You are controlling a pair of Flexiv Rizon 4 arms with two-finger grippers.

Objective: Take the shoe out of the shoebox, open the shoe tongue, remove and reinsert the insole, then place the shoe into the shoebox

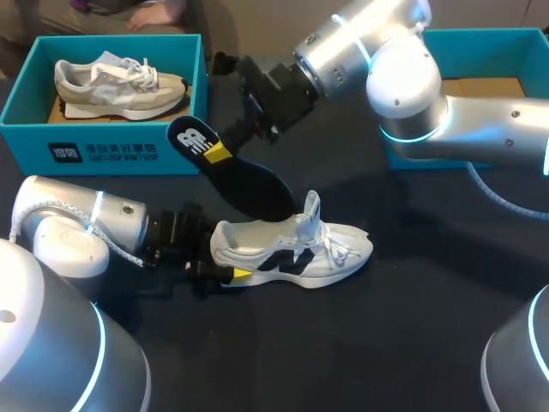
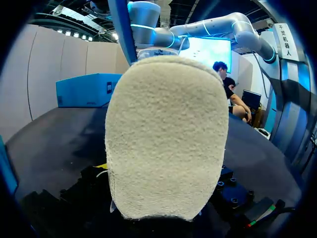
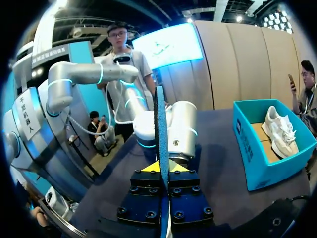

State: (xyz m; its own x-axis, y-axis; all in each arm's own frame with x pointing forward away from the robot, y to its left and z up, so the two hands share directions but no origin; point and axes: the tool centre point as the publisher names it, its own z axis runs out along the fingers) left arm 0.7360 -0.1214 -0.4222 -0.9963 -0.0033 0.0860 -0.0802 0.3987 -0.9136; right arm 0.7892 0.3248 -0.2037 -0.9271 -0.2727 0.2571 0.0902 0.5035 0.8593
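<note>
A white shoe (image 1: 300,249) with black side marks lies on its sole mid-table, toe pointing right. My left gripper (image 1: 227,270) is at its heel, fingers set wide on either side, one yellow tip against the near side. In the left wrist view the fuzzy heel (image 2: 166,139) fills the space between the fingers. My right gripper (image 1: 219,154) is shut on a dark insole (image 1: 244,184) near its heel end. The insole slants down, with its toe end at the far edge of the shoe's opening. In the right wrist view the insole (image 3: 160,129) stands edge-on between the fingers of the right gripper (image 3: 162,167).
A teal shoebox (image 1: 103,154) at the back left holds a beige shoe (image 1: 116,84). The same box (image 3: 257,158) shows in the right wrist view. A second teal box (image 1: 480,36) stands at the back right, behind my right arm.
</note>
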